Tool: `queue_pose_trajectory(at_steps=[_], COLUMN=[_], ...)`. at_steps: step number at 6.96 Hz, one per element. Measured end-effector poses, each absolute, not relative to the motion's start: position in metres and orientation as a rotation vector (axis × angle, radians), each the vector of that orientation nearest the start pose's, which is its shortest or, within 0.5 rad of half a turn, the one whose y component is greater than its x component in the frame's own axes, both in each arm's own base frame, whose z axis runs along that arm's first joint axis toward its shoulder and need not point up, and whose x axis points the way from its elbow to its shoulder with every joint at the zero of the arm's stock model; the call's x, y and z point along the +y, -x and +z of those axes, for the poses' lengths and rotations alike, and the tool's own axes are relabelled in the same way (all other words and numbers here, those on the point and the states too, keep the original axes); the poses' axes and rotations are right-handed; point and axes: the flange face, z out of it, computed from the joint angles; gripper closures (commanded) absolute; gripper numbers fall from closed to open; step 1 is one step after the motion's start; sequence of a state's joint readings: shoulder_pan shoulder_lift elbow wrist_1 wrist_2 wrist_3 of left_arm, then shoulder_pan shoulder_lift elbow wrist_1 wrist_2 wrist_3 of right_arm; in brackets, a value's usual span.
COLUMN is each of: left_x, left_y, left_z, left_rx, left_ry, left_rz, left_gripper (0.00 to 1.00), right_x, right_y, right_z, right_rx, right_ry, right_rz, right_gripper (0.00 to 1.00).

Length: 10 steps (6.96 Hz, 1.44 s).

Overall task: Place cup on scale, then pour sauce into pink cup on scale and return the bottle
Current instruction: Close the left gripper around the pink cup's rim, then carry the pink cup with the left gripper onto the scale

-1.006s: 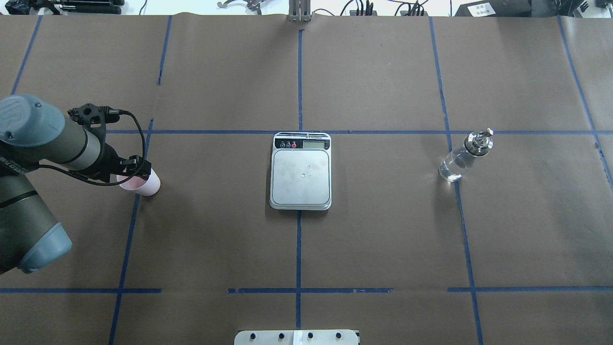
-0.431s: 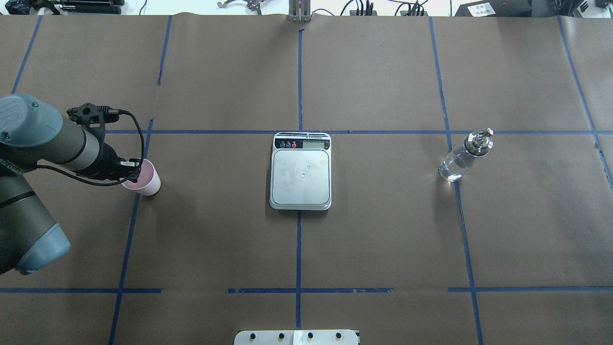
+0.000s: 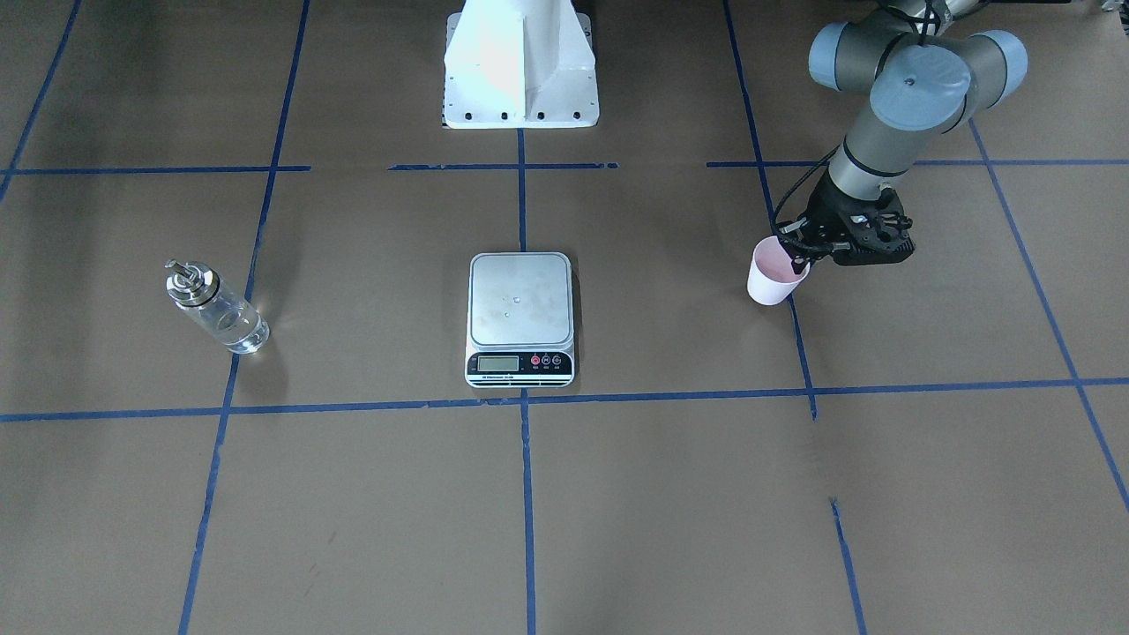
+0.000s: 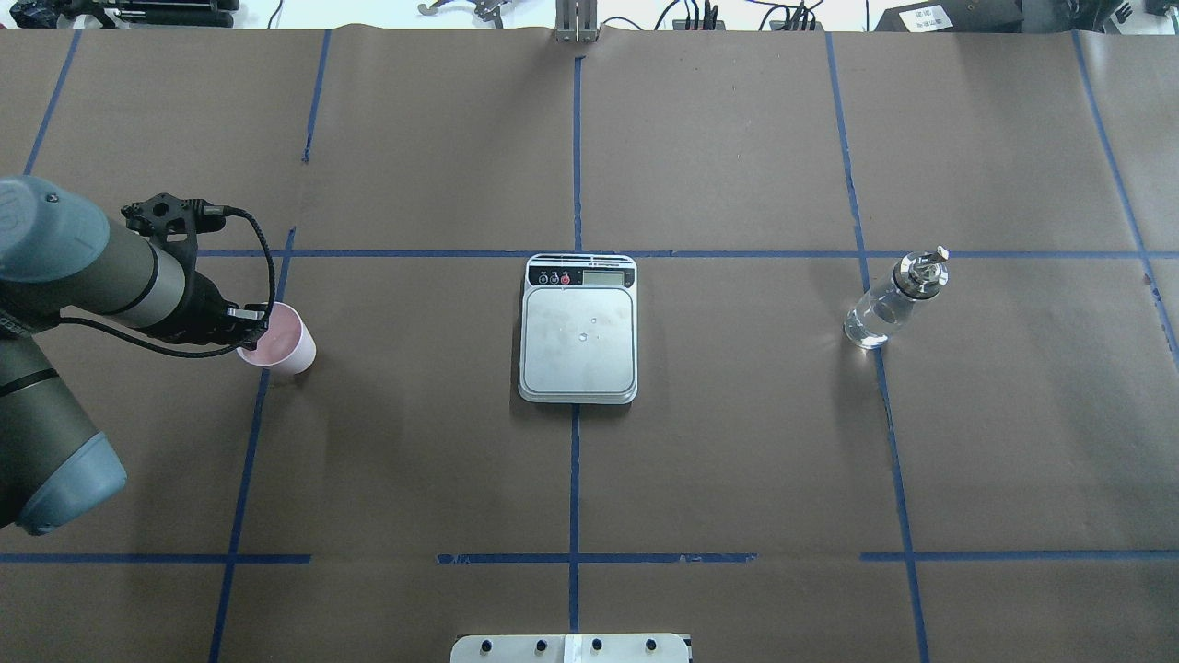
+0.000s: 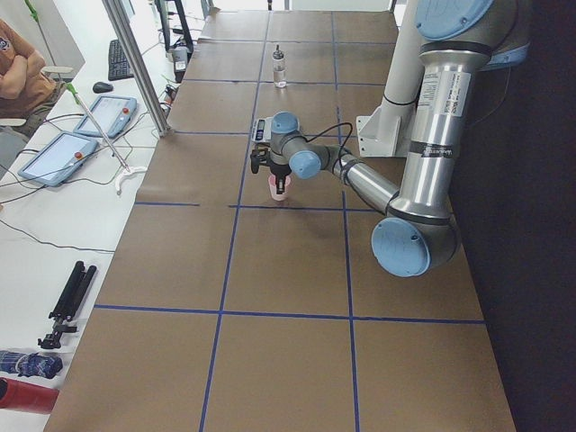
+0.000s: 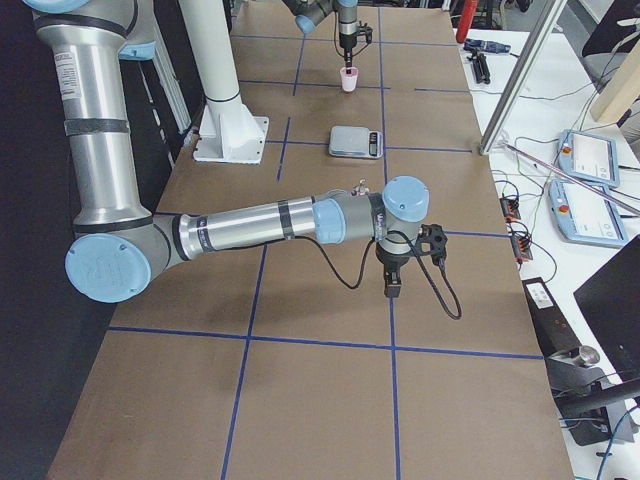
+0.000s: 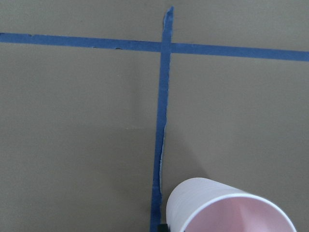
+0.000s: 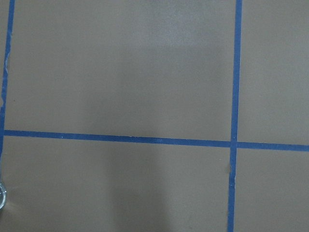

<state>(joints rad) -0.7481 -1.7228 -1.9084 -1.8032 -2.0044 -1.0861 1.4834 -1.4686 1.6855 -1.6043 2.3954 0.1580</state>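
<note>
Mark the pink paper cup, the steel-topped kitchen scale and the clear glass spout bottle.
pale pink paper cup (image 4: pixel 284 335): overhead exterior view, pink inside of its mouth.
silver steel kitchen scale (image 4: pixel 578 341): overhead exterior view, middle of the platform.
clear glass spout bottle (image 4: pixel 875 318): overhead exterior view, glass body.

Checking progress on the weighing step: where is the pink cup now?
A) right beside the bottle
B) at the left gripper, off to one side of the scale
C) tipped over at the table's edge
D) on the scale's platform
B: the left gripper grips the cup by its rim, well apart from the scale, whose platform holds no cup.
</note>
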Motion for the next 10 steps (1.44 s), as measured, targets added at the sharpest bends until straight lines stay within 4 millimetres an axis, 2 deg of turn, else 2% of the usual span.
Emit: queue_pose_trajectory(at_steps=[3,6,8,10], left_x=[-0.427,-0.444,-0.459,-0.471], left_y=[-0.325,-0.343,-0.366,-0.412], left_z=[0.338,0.255,0.213,0.181], left_rx=[0.836,0.859,0.873,0.891], left_ry=[-0.088,-0.093,-0.050,0.041], left_rz=[-0.091,-0.108,-0.193,-0.271], left_gripper=[1.00,1.00,1.00,1.00], right_x=[-0.540,-0.539,-0.539,-0.539], right_y=[-0.013,-0.014,-0.014,-0.014], right_z=[0.547,0.547,0.547,0.548], right_rx=[-0.841,-0.844,-0.844,-0.843], right_ry=[-0.073,-0.077,-0.077,-0.077], right_rz=[-0.009,-0.010,-0.009,-0.009], right_gripper=[0.00,0.00,0.00,0.00])
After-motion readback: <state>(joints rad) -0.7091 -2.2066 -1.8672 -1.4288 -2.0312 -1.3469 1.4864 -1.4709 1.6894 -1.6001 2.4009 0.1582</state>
